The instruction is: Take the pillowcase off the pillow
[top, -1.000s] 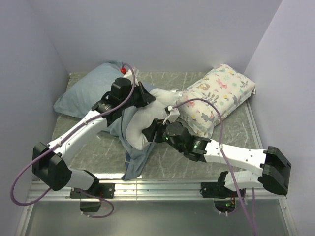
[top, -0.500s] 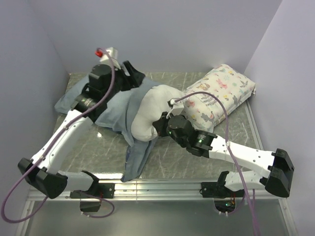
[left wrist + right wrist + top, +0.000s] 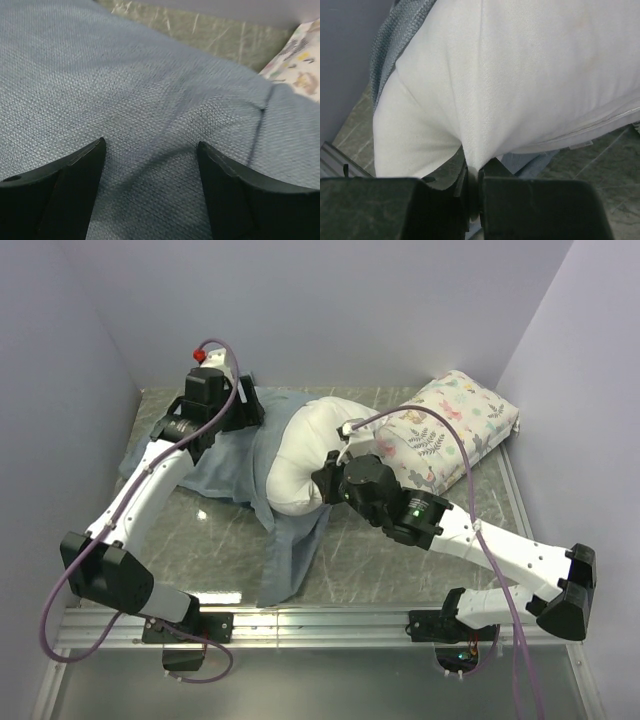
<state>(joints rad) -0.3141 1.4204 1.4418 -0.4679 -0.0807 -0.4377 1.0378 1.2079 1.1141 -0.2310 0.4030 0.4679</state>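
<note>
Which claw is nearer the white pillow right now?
Right. The right claw is shut on a fold of the pillow; the left claw hangs open over the pillowcase, left of the pillow.

The right gripper [image 3: 472,187] pinches a fold at the lower edge of the white pillow [image 3: 520,75]. The grey-blue pillowcase [image 3: 395,35] hugs the pillow's upper left, with the marbled table [image 3: 590,170] beneath the pillow.

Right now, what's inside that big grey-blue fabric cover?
The plump white pillow lies mostly bare; its left and lower edges meet the grey-blue fabric cover. Whether any of it sits inside is hidden by the cloth.
</note>
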